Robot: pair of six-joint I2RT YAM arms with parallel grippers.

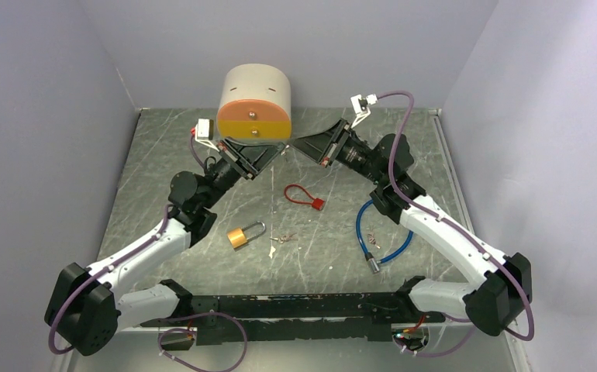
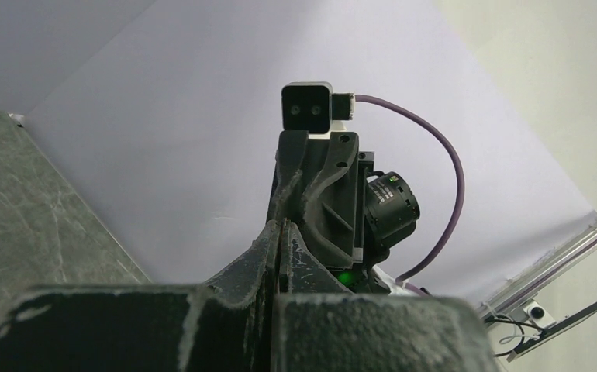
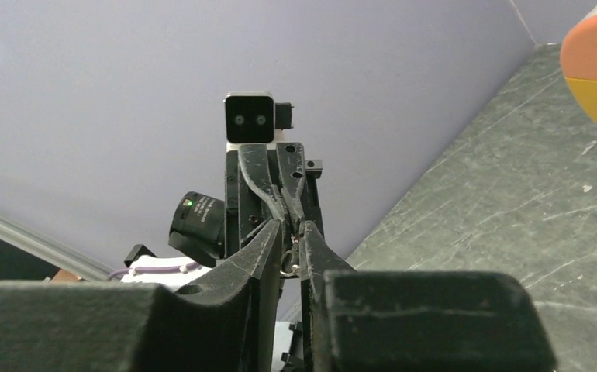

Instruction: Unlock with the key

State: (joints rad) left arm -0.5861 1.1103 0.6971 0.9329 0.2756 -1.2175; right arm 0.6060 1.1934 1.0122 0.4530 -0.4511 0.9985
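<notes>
Two-arm handover above the table (image 1: 160, 163), seen from above and from both wrists. The left gripper (image 1: 281, 148) and the right gripper (image 3: 291, 231) are raised clear of the surface and meet tip to tip at the far middle of the scene, just in front of a beige cylinder with an orange and yellow face (image 1: 254, 101). The left jaws are pressed fully together. In the right wrist view their tips appear to pinch a small bright metal piece, judged to be the key (image 3: 288, 260), which reaches into the gap of the opposing jaws. The right jaws stand narrow around that piece; whether their pads already bear on it cannot be told. The tip-to-tip pose is best read as a regrasp: passing the key in mid-air would let the receiving fingers take it at an angle suited to insertion, which a flat pick from the table would not give. The padlock (image 1: 241, 235) lies on its side near the middle of the table, shackle pointing right, well apart from both grippers and untouched. Just to its right lie a few small pale items (image 1: 278, 242), too small to identify. A red cable loop (image 1: 303, 195) and a blue cable lock (image 1: 381, 232) lie farther right. Unlocking has not begun.
</notes>
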